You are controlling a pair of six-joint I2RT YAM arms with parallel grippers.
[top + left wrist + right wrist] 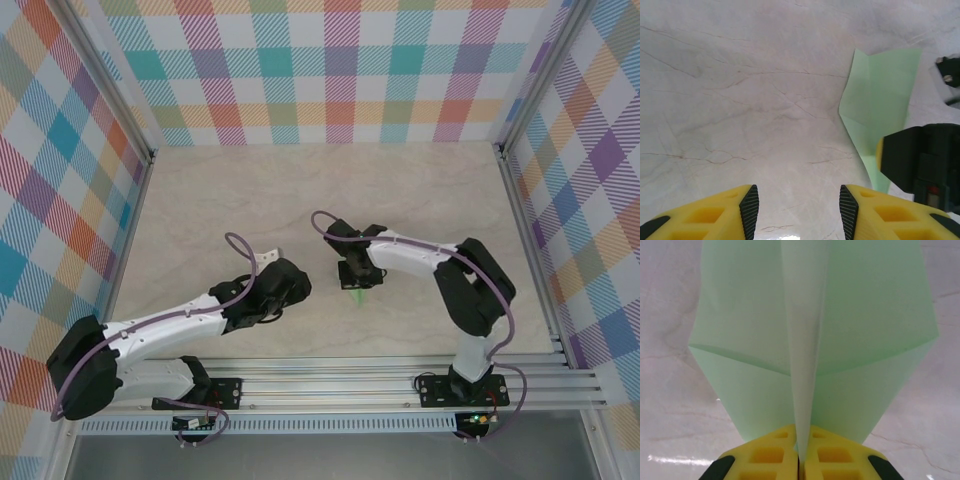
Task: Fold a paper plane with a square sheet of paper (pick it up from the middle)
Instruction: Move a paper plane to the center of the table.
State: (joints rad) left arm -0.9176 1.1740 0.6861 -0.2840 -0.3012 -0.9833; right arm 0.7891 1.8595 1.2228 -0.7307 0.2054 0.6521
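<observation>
The paper plane (865,315) is pale mint-green paper with angled flaps on both sides and a raised centre crease (802,365). My right gripper (800,452) is shut on that crease, with the wings spreading left and right above the yellow fingers. From above, a sliver of the green paper (358,297) shows just under the right gripper (357,282). In the left wrist view the paper (880,95) lies to the right, next to the right gripper's black body (925,160). My left gripper (799,200) stands open over bare table, apart from the paper and holding nothing. From above, the left gripper (267,262) sits left of the paper.
The marbled beige table (250,200) is walled by checked panels at the back and both sides. An aluminium rail (350,385) with the arm bases runs along the near edge. The two arms sit close together in the middle.
</observation>
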